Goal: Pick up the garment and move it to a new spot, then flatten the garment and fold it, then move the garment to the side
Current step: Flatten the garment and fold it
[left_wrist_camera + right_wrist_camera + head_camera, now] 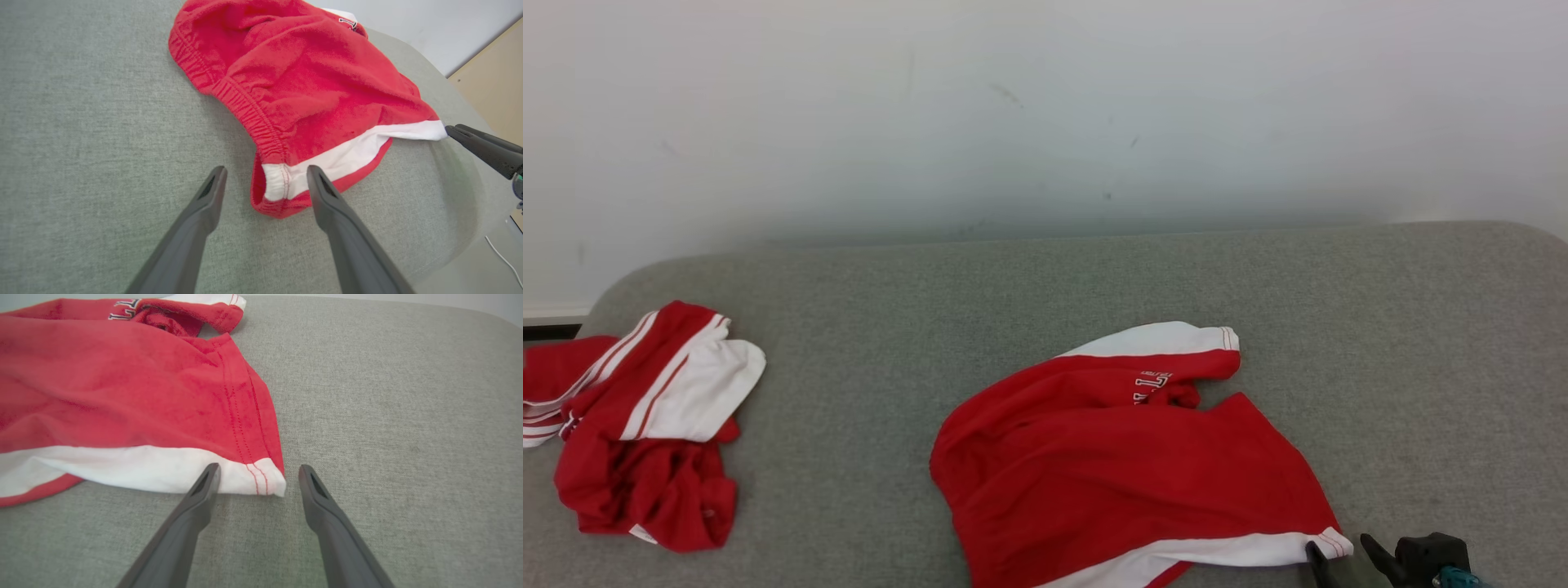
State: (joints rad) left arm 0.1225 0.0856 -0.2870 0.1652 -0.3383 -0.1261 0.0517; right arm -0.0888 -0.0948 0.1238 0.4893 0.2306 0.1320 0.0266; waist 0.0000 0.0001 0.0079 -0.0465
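A red garment (1111, 465) with white side bands, a pair of shorts, lies crumpled on the grey padded surface (1339, 327). My right gripper (1342, 549) stands open at its white near-right hem corner. In the right wrist view that corner of the garment (122, 396) sits between the spread fingers of the right gripper (258, 468), low over the padding. My left gripper (266, 171) is open too, its fingers either side of the waistband end of the garment (310, 73). The right gripper (451, 130) also shows at that view's right edge, touching the white hem tip.
A second red and white garment (645, 425) lies bunched at the surface's left end. A pale wall (1045, 122) runs behind. In the left wrist view the padding's rounded edge drops to a floor with a white cable (502, 257), beside a beige panel (490, 81).
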